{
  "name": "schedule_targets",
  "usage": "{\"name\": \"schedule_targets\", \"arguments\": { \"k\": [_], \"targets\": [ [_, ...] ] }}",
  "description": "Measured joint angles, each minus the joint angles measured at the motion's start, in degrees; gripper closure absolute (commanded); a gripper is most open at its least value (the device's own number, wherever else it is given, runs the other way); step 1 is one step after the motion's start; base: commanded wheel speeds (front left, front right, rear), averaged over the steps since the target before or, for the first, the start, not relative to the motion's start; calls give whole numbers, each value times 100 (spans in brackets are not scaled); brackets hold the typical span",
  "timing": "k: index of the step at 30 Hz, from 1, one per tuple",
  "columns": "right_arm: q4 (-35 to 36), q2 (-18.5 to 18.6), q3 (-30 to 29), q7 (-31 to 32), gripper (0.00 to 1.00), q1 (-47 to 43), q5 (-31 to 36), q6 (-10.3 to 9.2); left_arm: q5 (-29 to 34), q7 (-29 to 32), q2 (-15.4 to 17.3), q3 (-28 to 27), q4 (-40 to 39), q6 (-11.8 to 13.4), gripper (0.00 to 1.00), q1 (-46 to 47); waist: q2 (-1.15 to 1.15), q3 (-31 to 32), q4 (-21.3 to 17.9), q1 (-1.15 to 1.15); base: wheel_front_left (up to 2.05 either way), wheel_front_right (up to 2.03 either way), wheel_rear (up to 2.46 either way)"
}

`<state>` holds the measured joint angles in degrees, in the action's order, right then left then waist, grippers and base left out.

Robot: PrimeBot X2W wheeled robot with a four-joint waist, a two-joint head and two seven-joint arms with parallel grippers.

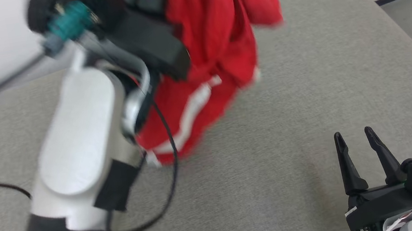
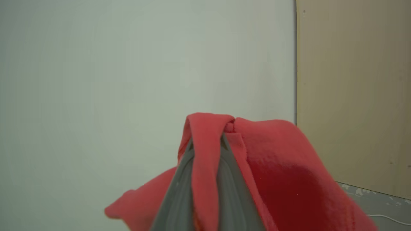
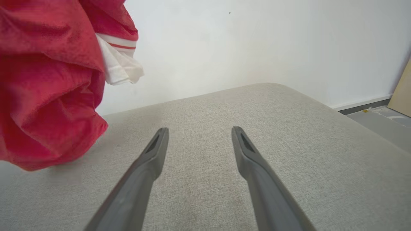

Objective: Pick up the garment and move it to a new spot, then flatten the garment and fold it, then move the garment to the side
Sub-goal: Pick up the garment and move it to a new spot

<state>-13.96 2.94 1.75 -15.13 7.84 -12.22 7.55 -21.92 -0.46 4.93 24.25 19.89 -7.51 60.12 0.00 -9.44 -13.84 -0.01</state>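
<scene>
"So, how far along were you at that moment?"

"Only in the first step, I judged. My left jaws were clamped shut on a fold of the red soft-cloth garment with white stripe trim. It hung bunched from them above the grey woven-fabric cushion, towards its far side. The pick-up looked done; the setting down at a new spot did not."

"Was it clear of the cushion?"

"Mostly. Its lowest hem was close to the fabric, and I could not tell whether it brushed it."

"And your other arm?"

"My right jaws stood wide apart and empty, low over the near right of the cushion, well apart from the garment."

"What was left, then?"

"By my reckoning, nearly everything. I had to lay it down, spread it flat, fold it, then shift it aside. The cloth was crumpled, with no fold made, and flattening would likely want both jaws."
</scene>
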Motion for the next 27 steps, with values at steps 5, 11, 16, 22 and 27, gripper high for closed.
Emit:
{"name": "schedule_targets", "arguments": {
  "k": [5, 11, 16, 22, 27],
  "targets": [
    [32, 0, -45, 0, 0, -2, -21, 0, -189, -256, -103, 187, 347, 119, 100, -717, 0, -86, -133, 0, 0, 0, 0],
    [22, -3, -88, 0, 0, 16, -16, 0, -332, -656, 15, 132, 956, 300, 100, -1837, 0, -225, -75, 1, 0, 0, 0],
    [-8, -3, -80, 0, 0, 35, 56, 0, -445, -891, 120, 160, 1541, 310, 90, -2560, 1, -286, 76, 1, 0, 0, 0],
    [-51, -3, -94, 0, 0, 36, 164, 0, -433, -1313, 54, 233, 1523, 240, 0, -2609, 1, -211, 312, 1, 0, 0, 0],
    [-36, -3, -100, 0, 0, -34, 260, 0, -272, -1445, 110, 21, 1034, 301, 0, -2652, 1, -19, 496, 1, 0, 0, 0]
  ]
}}
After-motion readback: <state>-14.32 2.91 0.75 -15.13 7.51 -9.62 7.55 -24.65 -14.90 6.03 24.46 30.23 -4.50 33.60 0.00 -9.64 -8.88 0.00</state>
